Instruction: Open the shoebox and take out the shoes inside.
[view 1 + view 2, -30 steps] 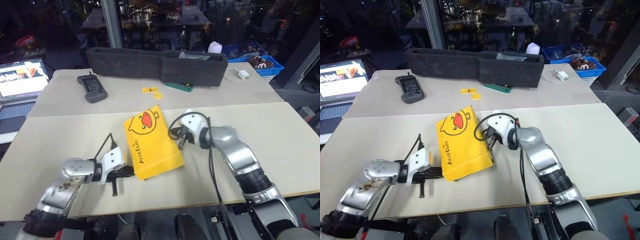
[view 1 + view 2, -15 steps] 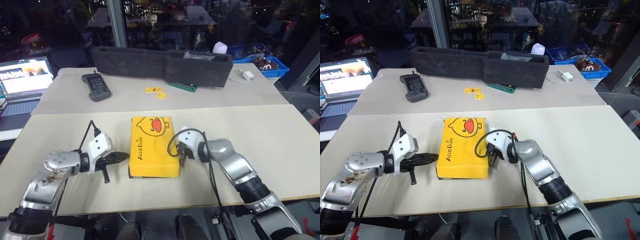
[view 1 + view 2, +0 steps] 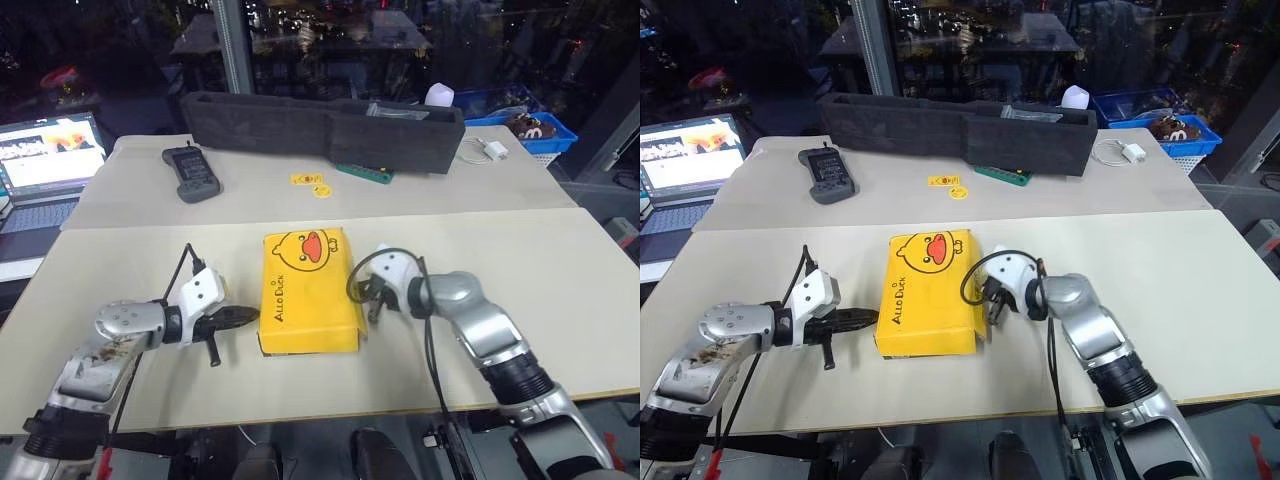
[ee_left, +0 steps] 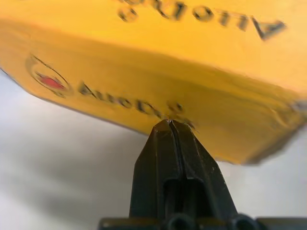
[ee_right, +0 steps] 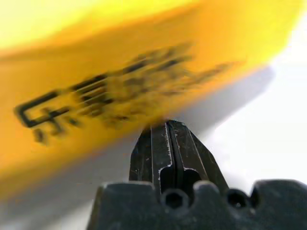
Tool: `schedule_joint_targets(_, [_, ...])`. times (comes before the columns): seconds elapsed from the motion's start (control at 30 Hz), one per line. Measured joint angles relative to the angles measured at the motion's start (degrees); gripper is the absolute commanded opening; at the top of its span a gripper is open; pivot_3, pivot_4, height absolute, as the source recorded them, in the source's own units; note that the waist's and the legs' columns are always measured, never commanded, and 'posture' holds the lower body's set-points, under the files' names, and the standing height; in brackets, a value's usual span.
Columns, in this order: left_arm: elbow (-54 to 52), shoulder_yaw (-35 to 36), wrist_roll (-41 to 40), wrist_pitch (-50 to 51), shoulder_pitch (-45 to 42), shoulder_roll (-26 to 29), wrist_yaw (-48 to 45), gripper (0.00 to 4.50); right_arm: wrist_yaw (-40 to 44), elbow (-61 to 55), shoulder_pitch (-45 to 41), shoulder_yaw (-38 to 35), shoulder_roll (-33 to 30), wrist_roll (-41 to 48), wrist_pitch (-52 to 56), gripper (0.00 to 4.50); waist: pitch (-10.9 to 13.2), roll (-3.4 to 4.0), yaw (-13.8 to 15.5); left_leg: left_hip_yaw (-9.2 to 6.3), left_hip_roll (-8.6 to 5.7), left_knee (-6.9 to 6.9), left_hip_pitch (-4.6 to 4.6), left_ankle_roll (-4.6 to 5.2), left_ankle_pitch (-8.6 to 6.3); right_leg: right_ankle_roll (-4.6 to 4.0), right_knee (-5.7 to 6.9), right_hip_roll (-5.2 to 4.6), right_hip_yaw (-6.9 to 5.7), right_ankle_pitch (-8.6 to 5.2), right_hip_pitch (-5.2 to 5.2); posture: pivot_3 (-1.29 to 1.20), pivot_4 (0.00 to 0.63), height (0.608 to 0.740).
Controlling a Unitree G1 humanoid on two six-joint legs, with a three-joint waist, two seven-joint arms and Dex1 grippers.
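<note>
The yellow cardboard shoebox (image 3: 308,292) with its cartoon duck face and dark lettering lies flat on the pale tabletop (image 3: 560,260), lid up, directly between my two grippers. Its long axis runs away from me, the duck face at the far end and the lettering along the side nearer my left gripper (image 3: 243,315).

That left gripper has its two black fingers pressed together and holds nothing. It points sideways at the box's left long wall, and in the left wrist view the tips sit just at the yellow lid skirt (image 4: 144,86); whether they touch it I cannot tell.

My right gripper (image 3: 372,305) is likewise clamped flat on nothing, angled down beside the right long wall near the middle of the box's length. The right wrist view shows the printed yellow side (image 5: 120,86) close ahead of the tips, with the tabletop's shadow line beneath.

Both grippers stand about equally close, one to each long side, so I judge the lid's lower edge on either flank to be what the next move turns on.

The lid looks like smooth, matte printed card with crisp folded edges. A thin black base (image 3: 262,350) shows under the near corner. The shoes are inside, hidden.
</note>
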Motion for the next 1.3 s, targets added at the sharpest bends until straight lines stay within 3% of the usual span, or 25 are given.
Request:
schedule_joint_targets(0.23, [0.3,8.4,-3.5,0.0,5.0,1.5,0.1,0.01,3.9,-5.7,3.8,-6.1,-6.8,4.9,2.0,0.07,0.0,-0.02,0.4,0.0,-0.01,0.0,0.01,0.0,0.0,0.0,-0.03,-0.03,-0.02,0.0,0.05,0.0,0.15,0.715])
schedule_joint_targets(0.3, [0.4,14.9,-6.9,2.1,7.3,2.6,0.3,0.01,6.0,-8.5,8.4,-11.8,-10.8,9.3,5.2,0.07,0.0,-0.02,0.6,0.0,-0.02,0.0,-0.11,0.0,-0.01,0.02,-0.1,-0.08,-0.04,-0.02,-0.01,0.0,0.15,0.715])
schedule_joint_targets(0.4, [-1.9,21.7,-12.8,6.6,7.8,2.4,1.9,0.01,7.8,-14.8,10.8,-20.5,-11.9,17.9,11.4,0.07,0.1,-0.01,0.7,0.01,-0.02,0.0,-0.07,0.01,-0.01,0.03,-0.09,-0.1,-0.04,-0.01,0.03,0.0,0.15,0.715])
schedule_joint_targets(0.5, [-7.1,23.4,-16.6,9.0,11.1,0.8,2.9,0.01,7.7,-21.8,12.6,-23.7,-11.9,23.8,14.5,0.07,0.1,-0.02,0.4,0.03,0.0,0.0,0.12,0.0,-0.02,0.02,-0.07,-0.08,-0.04,-0.02,0.18,0.0,0.15,0.715])
schedule_joint_targets(0.6, [-9.7,22.6,-17.9,10.2,14.7,-1.0,4.0,0.01,5.8,-23.5,16.0,-23.3,-11.8,24.8,15.7,0.07,0.0,-0.08,0.5,0.04,-0.01,0.06,0.07,-0.01,-0.02,-0.19,-0.06,-0.08,-0.04,-0.14,0.14,0.0,0.15,0.715])
schedule_joint_targets(0.97, [-12.7,22.1,-18.3,9.4,14.8,-1.9,6.9,0.01,2.2,-19.0,16.4,-16.7,-12.1,21.1,12.1,0.07,0.0,-0.08,1.0,0.06,-0.04,0.11,-0.03,-0.01,-0.02,-0.02,-0.13,-0.1,-0.03,-0.03,0.11,0.0,0.15,0.715])
schedule_joint_targets(1.1, [-19.6,22.4,-18.0,5.6,19.7,-4.5,7.9,0.01,4.3,-13.2,16.4,-10.8,-13.5,16.6,6.1,0.07,0.0,-0.1,1.0,0.11,-0.02,0.12,-0.06,-0.01,-0.02,-0.16,-0.16,-0.11,-0.01,-0.11,0.07,0.0,0.15,0.715])
schedule_joint_targets(1.3, [-30.1,26.4,-23.0,5.9,26.9,-5.0,9.3,0.01,9.0,-9.0,13.5,-8.7,-14.2,15.6,0.5,0.07,0.0,-0.11,1.3,0.11,-0.02,0.15,0.04,-0.01,-0.02,-0.34,-0.12,-0.1,0.0,-0.21,0.16,0.0,0.15,0.715])
